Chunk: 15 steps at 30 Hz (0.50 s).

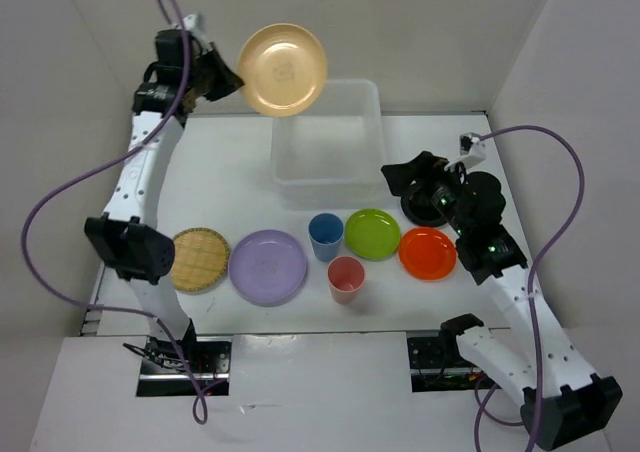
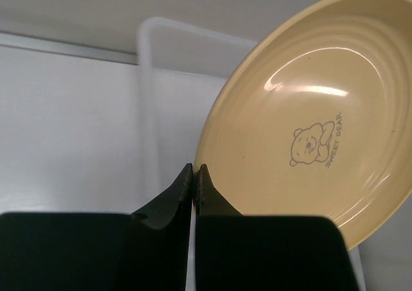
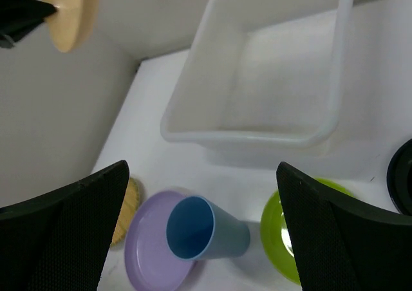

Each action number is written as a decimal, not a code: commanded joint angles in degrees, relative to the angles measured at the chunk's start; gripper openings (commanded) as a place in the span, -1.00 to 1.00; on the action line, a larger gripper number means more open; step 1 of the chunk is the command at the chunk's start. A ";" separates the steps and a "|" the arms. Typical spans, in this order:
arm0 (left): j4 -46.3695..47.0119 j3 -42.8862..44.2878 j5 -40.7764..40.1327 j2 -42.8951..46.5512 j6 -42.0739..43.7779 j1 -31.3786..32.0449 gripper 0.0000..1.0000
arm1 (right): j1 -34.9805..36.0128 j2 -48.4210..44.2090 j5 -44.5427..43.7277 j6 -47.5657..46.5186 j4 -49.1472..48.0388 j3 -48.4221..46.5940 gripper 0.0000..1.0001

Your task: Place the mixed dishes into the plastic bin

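The peach round plastic plate (image 1: pixel 283 69) is held aloft above the far-left corner of the white translucent rectangular plastic bin (image 1: pixel 330 187), clear of its rim. The plate is tilted on edge, its printed face toward the left wrist camera. The left tool (image 1: pixel 232 82) is clamped on the plate's rim with its fingers pressed nearly together. Judgement: this edge grip suits a thin plate, and the height lets it pass over the bin wall before lowering. The bin interior shows no dishes. In front of the bin, on the white desk (image 1: pixel 230 172), lie the other dishes in a rough row. They run from a woven bamboo round plate (image 1: pixel 198 259) and a lavender round plate (image 1: pixel 267 266) on the left, past a blue cup (image 1: pixel 325 236) and a pink cup (image 1: pixel 346 278), to a lime green round plate (image 1: pixel 372 233) and an orange round plate (image 1: pixel 428 253). A black round plate (image 3: pixel 405 175) sits near the bin's front-right corner. The right tool (image 1: pixel 418 187) hangs over that corner with its fingers wide apart and holds nothing. Judgement: it is staged for the next pick. Risk noted: a tilted plate released high may clatter or bounce out.
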State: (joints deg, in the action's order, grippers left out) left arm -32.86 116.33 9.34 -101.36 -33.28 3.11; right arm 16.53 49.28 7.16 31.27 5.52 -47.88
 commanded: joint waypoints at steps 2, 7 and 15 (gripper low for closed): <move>-6.22 14.33 -3.98 -13.40 -1.53 6.71 -1.00 | -0.54 -5.59 -5.92 1.08 0.01 0.15 0.99; -19.74 46.77 -7.84 -33.96 -1.53 9.37 -1.00 | -1.68 -8.58 -6.72 1.08 2.30 0.15 0.99; -19.35 56.20 -7.94 -46.29 -4.16 12.44 -1.00 | -3.26 -9.73 -6.02 1.08 3.45 0.15 0.99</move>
State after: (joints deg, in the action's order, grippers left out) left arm -54.15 171.68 2.63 -148.88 -35.38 13.80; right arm 14.20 40.53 2.09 32.14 8.54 -47.86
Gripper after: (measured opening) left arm 0.020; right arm 0.997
